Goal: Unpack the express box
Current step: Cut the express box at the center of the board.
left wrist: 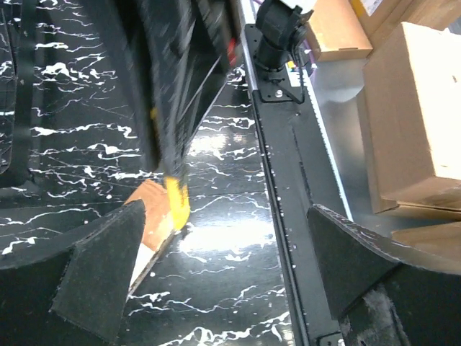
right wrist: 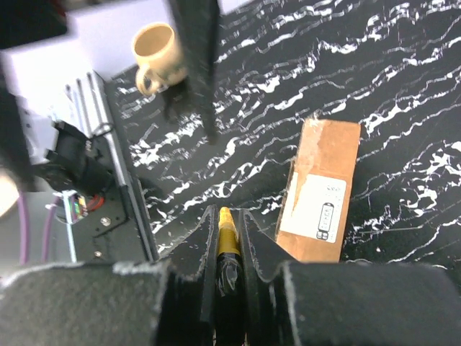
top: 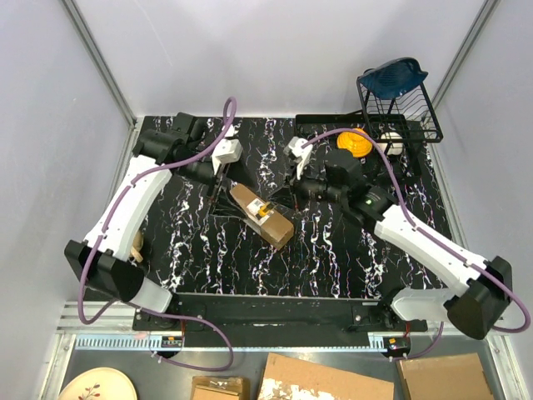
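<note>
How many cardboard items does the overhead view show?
4. The express box lies on the table; a small carton, flat sheet and larger carton lie past its near edge. Others may be hidden.

small brown cardboard express box [left wrist: 153,218]: mostly hidden behind black left finger pad [left wrist: 97,277] | yellow-and-black utility knife [right wrist: 227,241]: largely buried between right fingers [right wrist: 193,252] | white label [right wrist: 313,205]: print unreadable

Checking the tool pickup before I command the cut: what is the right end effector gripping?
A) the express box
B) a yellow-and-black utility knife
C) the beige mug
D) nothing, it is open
B: in the right wrist view the right end effector is closed on the yellow-and-black utility knife, with the express box lying outside the grip.
</note>
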Robot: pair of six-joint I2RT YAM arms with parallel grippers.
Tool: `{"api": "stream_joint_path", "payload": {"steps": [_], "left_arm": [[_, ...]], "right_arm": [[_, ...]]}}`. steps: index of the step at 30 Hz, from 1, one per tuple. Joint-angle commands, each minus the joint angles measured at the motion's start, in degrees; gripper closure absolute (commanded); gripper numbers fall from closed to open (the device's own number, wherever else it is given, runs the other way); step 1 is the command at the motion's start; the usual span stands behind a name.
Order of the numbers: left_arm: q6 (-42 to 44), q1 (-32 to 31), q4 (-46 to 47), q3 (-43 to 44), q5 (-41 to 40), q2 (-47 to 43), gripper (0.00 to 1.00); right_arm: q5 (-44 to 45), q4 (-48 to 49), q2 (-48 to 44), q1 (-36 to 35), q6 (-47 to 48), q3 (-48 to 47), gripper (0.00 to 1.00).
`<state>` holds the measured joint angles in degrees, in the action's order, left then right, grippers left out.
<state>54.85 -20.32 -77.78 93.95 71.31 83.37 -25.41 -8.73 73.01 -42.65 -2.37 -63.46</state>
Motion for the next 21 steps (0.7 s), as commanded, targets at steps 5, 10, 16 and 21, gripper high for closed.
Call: {"api": "stream_joint_path", "payload": {"steps": [5,10,16,21], "left_arm": [[-12.5,-1.4,6.2,-2.0,-6.0,-8.8,0.01],[-0.3,-1.7,-6.9,-6.3,2.1,-0.4,0.01],[-16.4,-4.7,6.3,-3.8,-4.0,-4.7,0.01],[-26.2,-6.5,19.0,-8.7,-8.3,-8.2,0.01]], "right_arm": [[-12.6,4.7,-7.8,2.6,-9.9,-3.2,1.00],[-13.1,4.6,-9.0,2.6,-11.3,-3.5,1.00],[-13.4,7.2,-8.6,2.7,-11.6,-3.8,1.00],[-14.2,8.2,-6.8,2.6,-11.8,-4.7,1.00]]}}
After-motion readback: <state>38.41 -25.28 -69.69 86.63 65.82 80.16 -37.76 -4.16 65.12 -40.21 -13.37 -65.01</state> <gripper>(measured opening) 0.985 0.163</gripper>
